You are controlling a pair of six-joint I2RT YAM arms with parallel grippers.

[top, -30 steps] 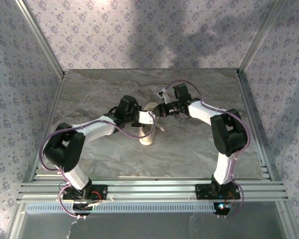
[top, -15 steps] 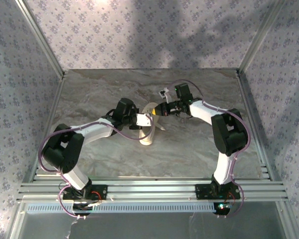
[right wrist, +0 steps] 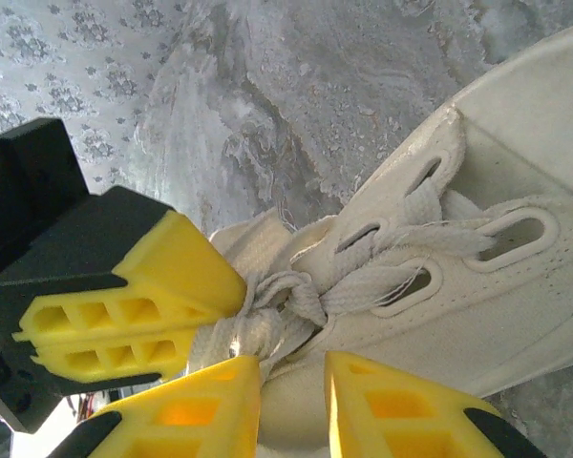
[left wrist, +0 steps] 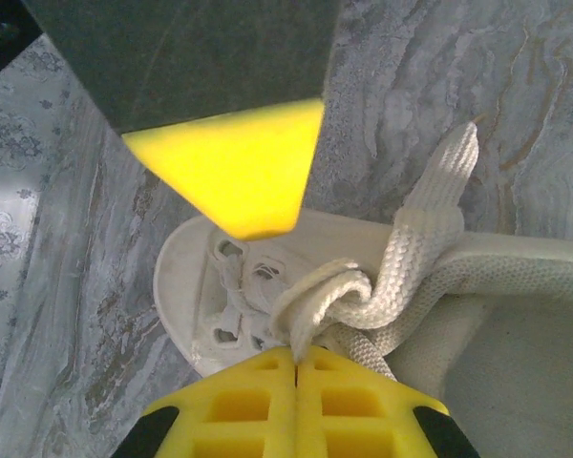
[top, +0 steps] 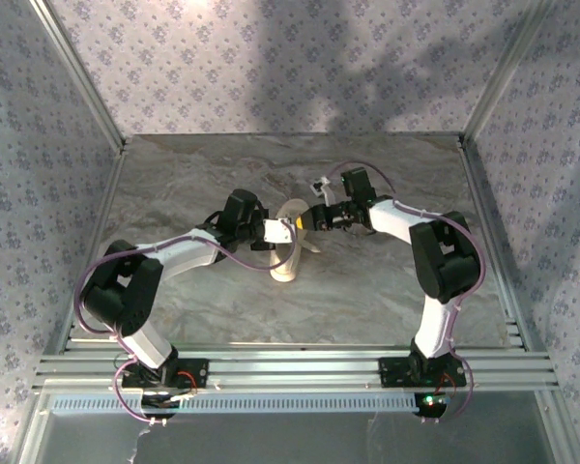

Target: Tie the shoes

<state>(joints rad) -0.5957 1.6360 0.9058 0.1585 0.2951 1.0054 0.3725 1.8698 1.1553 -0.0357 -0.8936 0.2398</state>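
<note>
The cream-white sneaker (top: 288, 253) lies on the marble table between both arms, with its toe (left wrist: 186, 286) towards the back wall. My left gripper (left wrist: 296, 361) is shut on a loop of white lace (left wrist: 349, 291) that is twisted round another strand. In the top view the left gripper (top: 282, 231) sits over the shoe's upper. My right gripper (right wrist: 291, 405) is open, its fingers both in front of the shoe, just below the lace knot (right wrist: 291, 291). Its left finger (right wrist: 205, 410) touches the lace. The right gripper (top: 305, 221) meets the left one tip to tip.
The marble tabletop (top: 367, 290) spreads out around the shoe. Patterned walls and aluminium posts (top: 77, 72) fence the cell at the left, back and right. The left gripper's yellow fingers (right wrist: 124, 315) crowd close beside the right gripper's fingers.
The left gripper drew back slightly to the left with the lace. The right gripper came down and in against the shoe, and its wrist shifted a little right.
</note>
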